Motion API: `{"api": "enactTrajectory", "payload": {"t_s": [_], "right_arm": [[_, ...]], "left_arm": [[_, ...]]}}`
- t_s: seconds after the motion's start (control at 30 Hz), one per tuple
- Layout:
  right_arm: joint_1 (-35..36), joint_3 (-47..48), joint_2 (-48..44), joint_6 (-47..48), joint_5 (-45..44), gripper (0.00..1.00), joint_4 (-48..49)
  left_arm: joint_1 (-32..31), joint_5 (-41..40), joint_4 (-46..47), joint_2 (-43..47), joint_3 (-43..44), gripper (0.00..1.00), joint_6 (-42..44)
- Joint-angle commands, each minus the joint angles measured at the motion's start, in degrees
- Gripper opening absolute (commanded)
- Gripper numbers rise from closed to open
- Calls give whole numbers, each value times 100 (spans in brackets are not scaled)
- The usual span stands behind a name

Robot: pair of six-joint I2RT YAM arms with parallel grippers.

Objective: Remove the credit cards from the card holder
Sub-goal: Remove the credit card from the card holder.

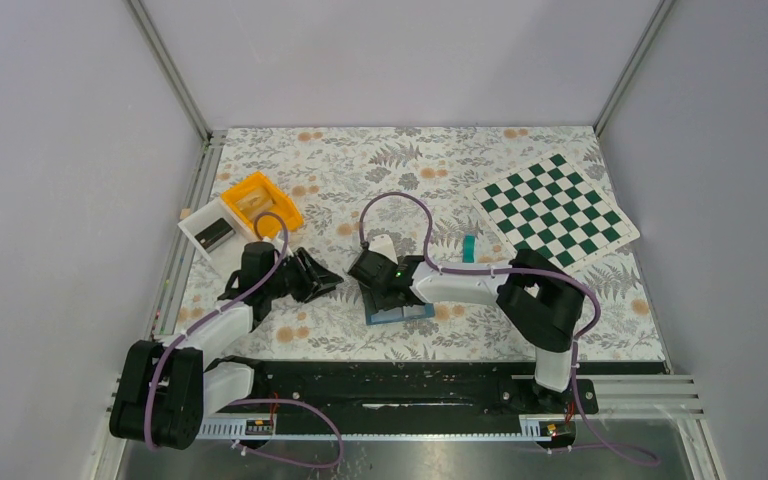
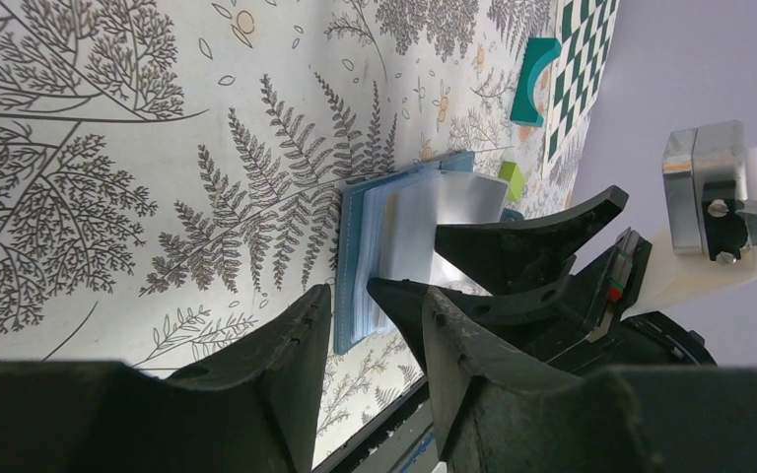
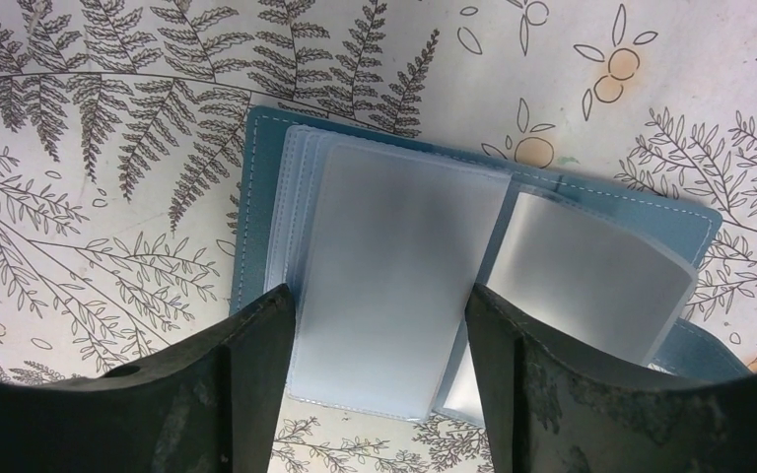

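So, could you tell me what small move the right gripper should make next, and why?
Probably lower the right gripper slightly and close on the top sleeve to turn it over. Its jaws stand open either side of that sleeve in the open card holder, and the top sleeve looks frosted, with no card showing.

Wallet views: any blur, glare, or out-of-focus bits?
Right wrist: open blue-teal bifold card holder sharp, frosted sleeves matte, no glare; right fingers soft. Left wrist: holder at a low angle, left fingers blurred. Top external: even light, right gripper hides most of it.
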State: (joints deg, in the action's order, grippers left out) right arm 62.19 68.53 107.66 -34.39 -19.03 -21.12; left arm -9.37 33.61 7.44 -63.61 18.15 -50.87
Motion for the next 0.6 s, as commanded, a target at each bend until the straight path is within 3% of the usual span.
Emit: {"api": "enactTrajectory", "payload": {"t_s": [0.0,0.57], "right_arm": [[43,-172,-229,-105,-157,69,24],[-66,-1297,-1233,-437,266,66,1488]], "left_arm": [[-2,307,386,-125,2,40,162],[-1215,400,1079,-1372,356,37,-121]]}}
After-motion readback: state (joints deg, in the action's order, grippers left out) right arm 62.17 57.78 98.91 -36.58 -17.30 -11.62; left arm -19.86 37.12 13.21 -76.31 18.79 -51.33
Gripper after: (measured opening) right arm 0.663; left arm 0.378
